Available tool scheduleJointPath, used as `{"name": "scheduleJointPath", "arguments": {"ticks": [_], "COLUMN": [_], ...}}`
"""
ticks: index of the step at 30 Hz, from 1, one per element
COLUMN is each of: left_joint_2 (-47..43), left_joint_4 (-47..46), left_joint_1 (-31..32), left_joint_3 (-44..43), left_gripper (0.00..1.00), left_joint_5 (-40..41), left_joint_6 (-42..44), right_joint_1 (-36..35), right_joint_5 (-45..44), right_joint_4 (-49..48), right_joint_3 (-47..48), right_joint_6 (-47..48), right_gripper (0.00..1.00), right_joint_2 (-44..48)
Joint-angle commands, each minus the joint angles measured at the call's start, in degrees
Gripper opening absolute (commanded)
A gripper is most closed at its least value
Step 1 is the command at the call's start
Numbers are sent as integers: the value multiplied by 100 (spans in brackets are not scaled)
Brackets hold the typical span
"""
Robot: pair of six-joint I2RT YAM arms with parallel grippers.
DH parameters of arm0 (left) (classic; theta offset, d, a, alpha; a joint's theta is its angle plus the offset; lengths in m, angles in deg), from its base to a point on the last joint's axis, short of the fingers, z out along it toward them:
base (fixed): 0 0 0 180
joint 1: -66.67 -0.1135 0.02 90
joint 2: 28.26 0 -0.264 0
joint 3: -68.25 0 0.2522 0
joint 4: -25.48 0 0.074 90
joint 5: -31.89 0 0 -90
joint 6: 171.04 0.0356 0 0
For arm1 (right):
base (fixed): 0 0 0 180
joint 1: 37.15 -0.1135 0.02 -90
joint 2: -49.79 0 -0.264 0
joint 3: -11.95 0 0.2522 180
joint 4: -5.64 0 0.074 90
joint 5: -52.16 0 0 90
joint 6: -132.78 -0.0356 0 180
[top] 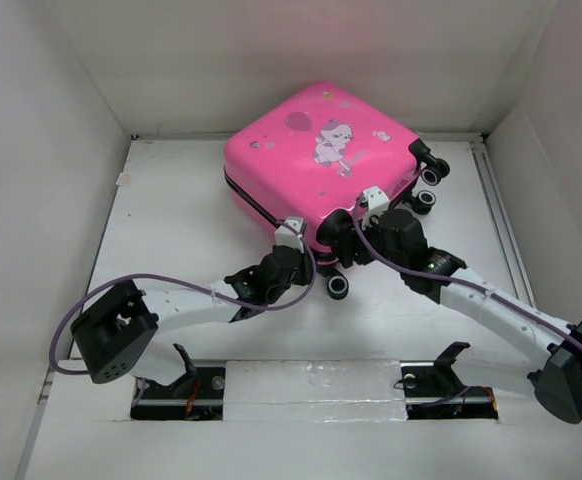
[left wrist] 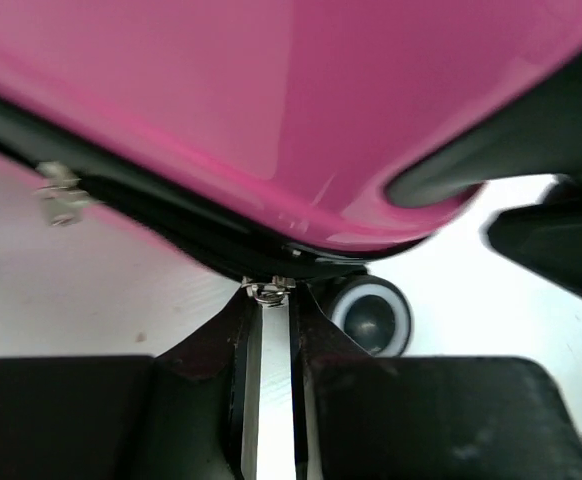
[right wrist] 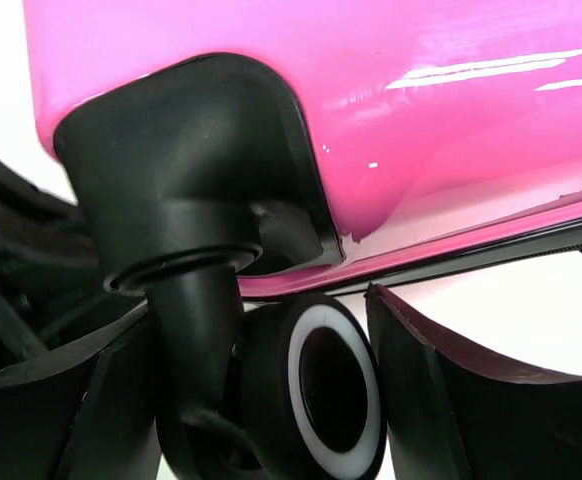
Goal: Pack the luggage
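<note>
The hot-pink luggage lies closed and flat at the back middle of the table, cartoon print up. My left gripper is at its near corner. In the left wrist view the left gripper is pinched, with a narrow gap, on a small metal zipper pull on the black zipper trim under the pink shell. My right gripper is at the near right edge. In the right wrist view the right gripper is closed around a black caster wheel below the shell.
Another wheel sits on the table between the two arms and also shows in the left wrist view. Two more wheels stick out at the right. A second zipper pull hangs on the trim. White walls enclose the table.
</note>
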Motion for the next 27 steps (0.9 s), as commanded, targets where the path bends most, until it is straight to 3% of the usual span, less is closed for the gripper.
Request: {"name": "scheduleJointPath", "arguments": {"ticks": [1, 10, 16, 21, 22, 26, 27], "left_joint_2": [-457, -897, -1003, -1327, -1406, -2196, -2624], "left_joint_4": [165, 816, 922, 1140, 1429, 1800, 1879], "left_joint_1": [-204, -257, -1064, -1145, -1145, -1145, -1145], "left_joint_3": [142, 554, 616, 459, 458, 388, 388], "left_gripper": [0, 0, 0, 1, 23, 72, 94], "left_joint_5": [1443, 2267, 1857, 2014, 2014, 2014, 1945], "left_joint_6": [56, -146, -200, -585, -839, -1087, -1174], "right_joint_1": [77, 192, 192, 105, 51, -326, -414], "right_joint_5": [8, -105, -44, 272, 333, 457, 457], "right_joint_4": [-234, 108, 109, 39, 39, -93, -93], "right_joint_3": [-185, -186, -309, -309, -309, -247, -247], "right_joint_6": [-46, -46, -46, -46, -46, -46, -46], "right_gripper": [0, 0, 0, 0, 0, 0, 0], "right_joint_2": [344, 397, 512, 512, 564, 565, 512]}}
